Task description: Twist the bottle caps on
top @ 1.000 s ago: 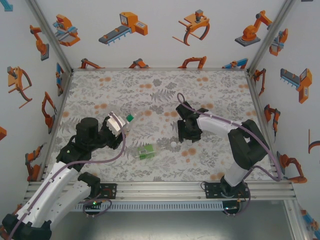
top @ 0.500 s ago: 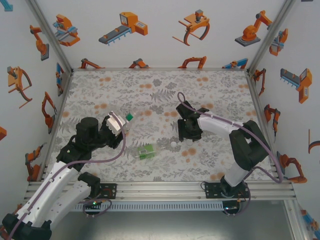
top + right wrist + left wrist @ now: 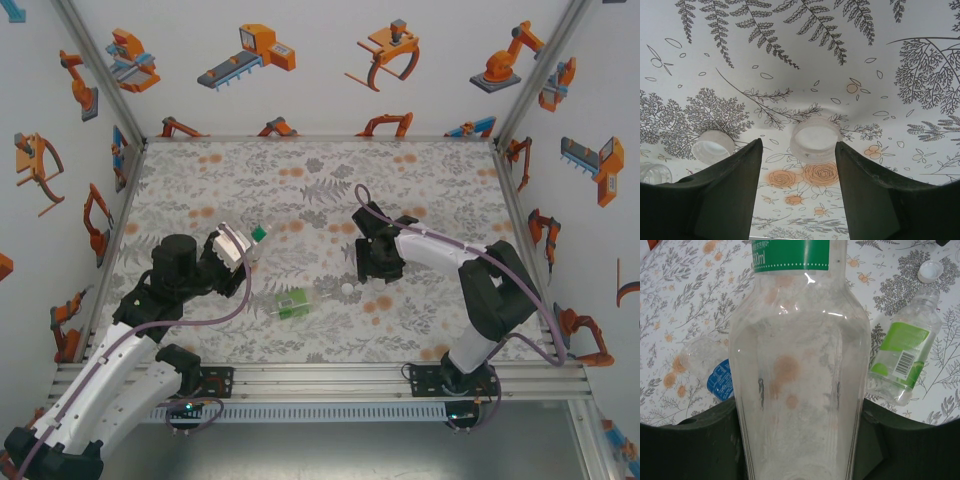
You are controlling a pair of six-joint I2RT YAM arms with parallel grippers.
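Our left hand (image 3: 800, 450) squeezes a clear bottle (image 3: 800, 365); our right hand (image 3: 799, 172) is apart, near a white cap (image 3: 815, 139).

bright, even light, soft shadows; faint glare on the near, slightly blurred bottle (image 3: 800, 365)

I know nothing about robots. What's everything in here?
tall bottle: one, clear, green band, in the left gripper
lime-labelled bottle: one, clear, lying on the tablecloth
blue-labelled bottle: one, clear, lying behind the tall bottle
bottle caps: two, white, on the tablecloth by the right gripper
tablecloth: one, grey floral with orange blooms, under everything
walls: three, white with orange robot drawings, enclosing it
left gripper: one, black, shut on the tall bottle
right gripper: one, black, open, a cap at its fingertips
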